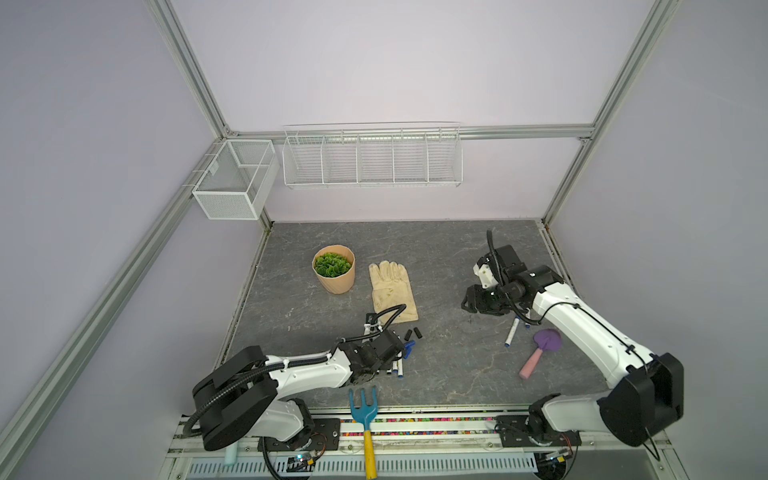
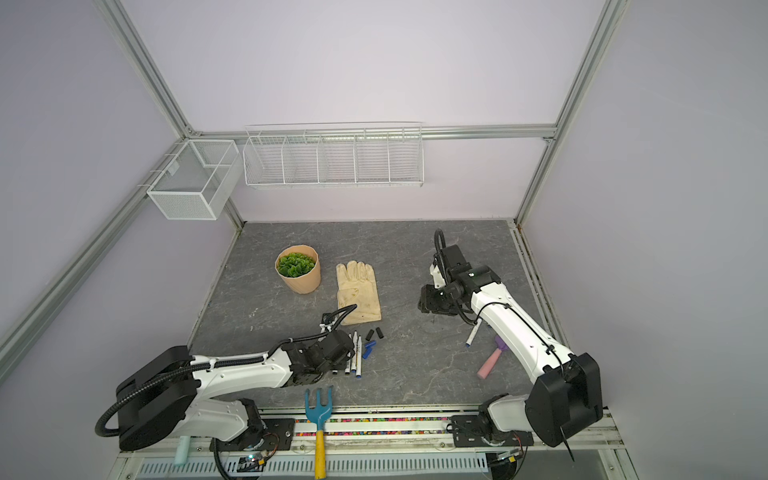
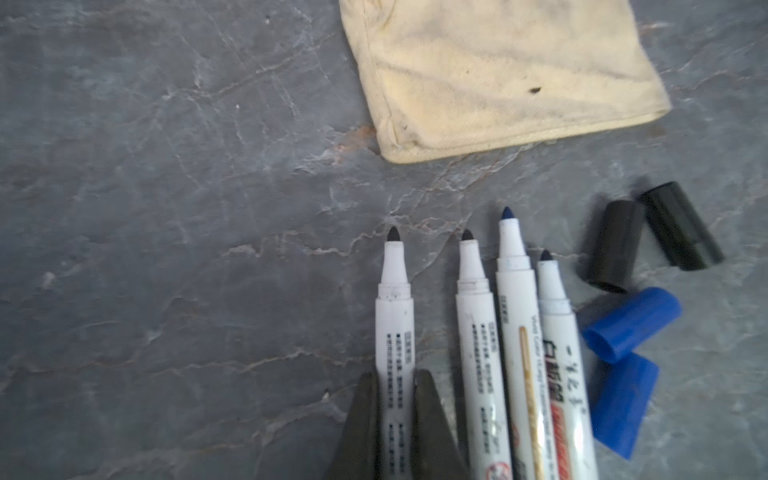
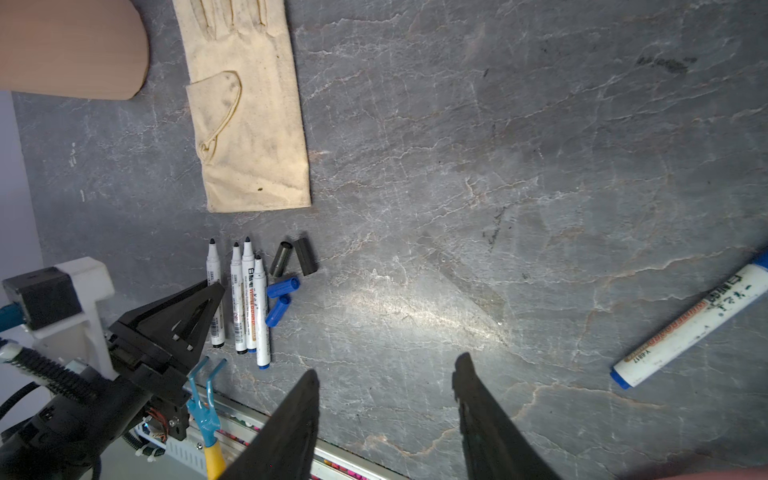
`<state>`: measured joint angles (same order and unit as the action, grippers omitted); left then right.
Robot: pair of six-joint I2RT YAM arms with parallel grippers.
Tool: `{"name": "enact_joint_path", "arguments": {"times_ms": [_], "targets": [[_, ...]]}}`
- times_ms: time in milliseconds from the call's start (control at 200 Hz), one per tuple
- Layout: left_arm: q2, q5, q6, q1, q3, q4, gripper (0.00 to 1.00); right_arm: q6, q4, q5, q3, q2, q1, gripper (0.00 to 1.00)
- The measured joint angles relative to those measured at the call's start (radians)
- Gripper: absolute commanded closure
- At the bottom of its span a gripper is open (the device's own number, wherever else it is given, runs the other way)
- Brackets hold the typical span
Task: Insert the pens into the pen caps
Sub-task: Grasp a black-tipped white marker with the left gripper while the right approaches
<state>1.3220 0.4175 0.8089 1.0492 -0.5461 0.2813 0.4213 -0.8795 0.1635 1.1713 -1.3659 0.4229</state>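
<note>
Pinching one pen: left end effector [image 3: 395,374] is sitting closed on the barrel of the outer black-tipped pen [image 3: 394,328], both fingers [image 3: 359,428] pressing its printed label, nib pointing toward the cream glove [image 3: 498,75]. Can't tell whether that pen is resting on the desk [image 3: 166,208] or riding just off it.

Three more uncapped pens are lying parallel just beside it, nibs the same way: second black-tipped pen [image 3: 478,353], blue-tipped pen [image 3: 517,316], dark-tipped pen [image 3: 559,345] carrying the red-and-black label. Those three are packing tight together; a narrow gap is separating them from the gripped one.

Caps are lying loose on the desk on the far side of that row from the gripped pen. Black caps [image 3: 611,245] are sitting side by side, nearer the glove. Blue caps [image 3: 631,324] are sitting just beside the dark-tipped pen, touching or nearly touching each other.

Right end effector [image 4: 386,363] is hanging open, bare desk showing between its fingers [image 4: 299,415], well apart from the pen row. Fifth pen [image 4: 690,324] is lying alone near it, blue plug on one end, other end running out of the right wrist view. In both top views this pen is lying just beside the pink-handled trowel [image 1: 540,353], and the pen row is sitting between the glove and the teal hand rake [image 2: 318,409].
</note>
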Motion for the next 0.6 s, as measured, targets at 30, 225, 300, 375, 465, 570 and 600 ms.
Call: {"name": "enact_joint_path", "arguments": {"times_ms": [30, 225, 300, 375, 465, 570, 600], "targets": [[-0.033, -0.001, -0.017, 0.000, 0.000, -0.006, 1.00, -0.003, 0.005, 0.013, 0.000, 0.003, 0.002, 0.45], [-0.223, -0.034, -0.149, -0.001, 0.002, -0.201, 1.00, -0.020, 0.047, 0.130, 0.029, 0.017, 0.055, 0.44], [-0.246, -0.059, -0.198, -0.001, 0.002, -0.288, 1.00, -0.028, 0.077, 0.199, 0.058, 0.017, 0.083, 0.44], [-0.235, -0.092, -0.247, -0.001, -0.002, -0.352, 1.00, -0.031, 0.124, 0.270, 0.079, 0.017, 0.108, 0.43], [-0.193, -0.131, -0.289, -0.001, -0.025, -0.402, 1.00, -0.033, 0.163, 0.328, 0.109, 0.013, 0.137, 0.43], [-0.149, -0.163, -0.319, -0.001, -0.066, -0.459, 1.00, -0.034, 0.188, 0.359, 0.153, -0.019, 0.161, 0.43], [-0.138, -0.171, -0.326, -0.001, -0.079, -0.473, 1.00, -0.033, 0.194, 0.361, 0.159, -0.031, 0.164, 0.43]]}}
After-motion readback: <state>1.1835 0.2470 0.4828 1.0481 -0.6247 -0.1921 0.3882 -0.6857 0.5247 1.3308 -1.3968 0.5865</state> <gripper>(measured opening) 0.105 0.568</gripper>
